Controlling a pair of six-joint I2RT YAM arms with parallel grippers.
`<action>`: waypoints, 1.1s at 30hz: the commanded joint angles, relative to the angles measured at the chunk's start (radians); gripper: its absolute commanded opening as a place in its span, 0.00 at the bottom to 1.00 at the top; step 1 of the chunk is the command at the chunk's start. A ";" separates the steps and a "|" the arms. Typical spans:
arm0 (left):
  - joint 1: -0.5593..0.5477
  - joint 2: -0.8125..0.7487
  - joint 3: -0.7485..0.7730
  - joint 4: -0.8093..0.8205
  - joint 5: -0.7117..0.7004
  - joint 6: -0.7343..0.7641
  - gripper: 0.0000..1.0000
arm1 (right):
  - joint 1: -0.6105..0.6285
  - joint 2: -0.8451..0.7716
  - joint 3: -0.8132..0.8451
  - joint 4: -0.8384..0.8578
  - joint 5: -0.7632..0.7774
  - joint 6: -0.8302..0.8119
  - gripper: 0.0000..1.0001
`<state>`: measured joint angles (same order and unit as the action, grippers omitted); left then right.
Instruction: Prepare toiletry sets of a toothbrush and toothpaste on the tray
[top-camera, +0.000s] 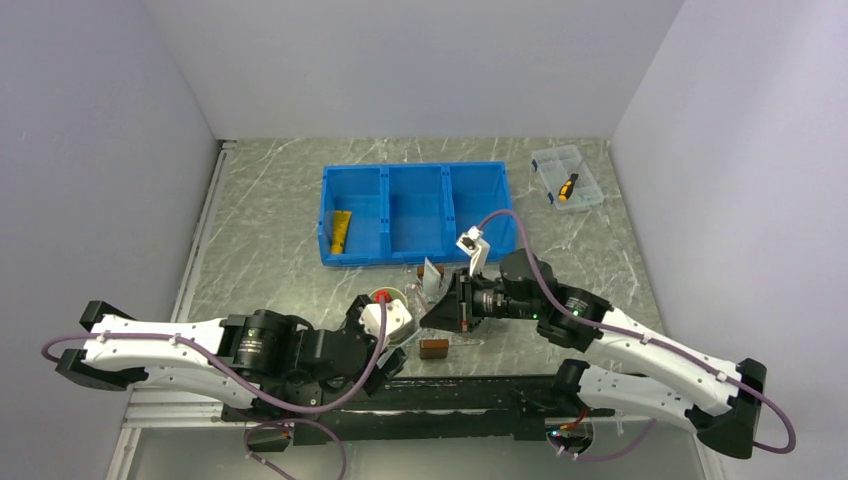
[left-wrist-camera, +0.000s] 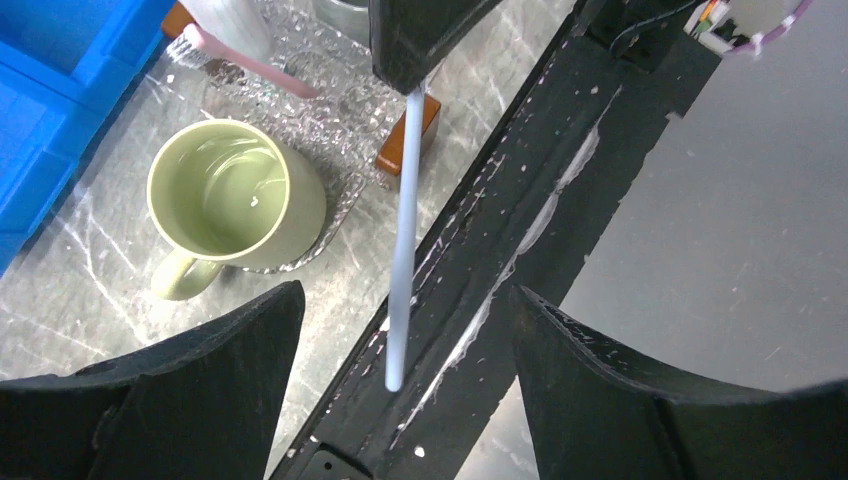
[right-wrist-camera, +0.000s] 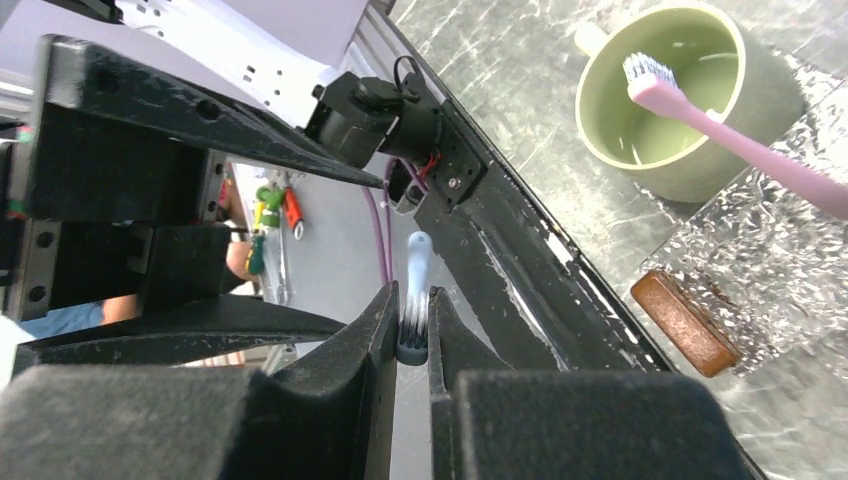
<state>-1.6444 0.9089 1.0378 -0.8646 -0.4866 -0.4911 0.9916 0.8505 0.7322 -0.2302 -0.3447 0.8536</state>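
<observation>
My right gripper (right-wrist-camera: 413, 335) is shut on the bristle head of the pale blue-white toothbrush (right-wrist-camera: 415, 270). In the left wrist view the toothbrush (left-wrist-camera: 403, 240) hangs from the right gripper's black jaws (left-wrist-camera: 415, 35), above the black rail at the table's near edge. My left gripper (left-wrist-camera: 402, 300) is open, with one finger on each side of the toothbrush's free end and not touching it. The clear tray (left-wrist-camera: 335, 120) with its brown block handle (left-wrist-camera: 412, 135) lies just beyond; a pink toothbrush (left-wrist-camera: 255, 68) stands on it. I cannot make out the toothpaste for certain.
A green mug (left-wrist-camera: 235, 195) stands against the tray's edge and also shows in the right wrist view (right-wrist-camera: 665, 100). The blue three-compartment bin (top-camera: 415, 210) holds a yellow tube (top-camera: 338, 232). A clear lidded box (top-camera: 567, 178) sits at the far right.
</observation>
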 joint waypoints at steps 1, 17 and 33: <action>-0.007 -0.010 0.009 0.092 -0.005 0.029 0.81 | -0.005 -0.036 0.158 -0.215 0.064 -0.165 0.00; -0.006 -0.155 -0.028 0.097 -0.184 0.010 0.99 | -0.006 0.086 0.560 -0.740 0.305 -0.435 0.00; -0.007 -0.353 -0.143 0.047 -0.279 -0.029 1.00 | -0.004 0.238 0.575 -0.699 0.428 -0.515 0.00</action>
<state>-1.6444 0.5858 0.9161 -0.8303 -0.7288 -0.5171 0.9886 1.0794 1.2850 -0.9730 0.0410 0.3691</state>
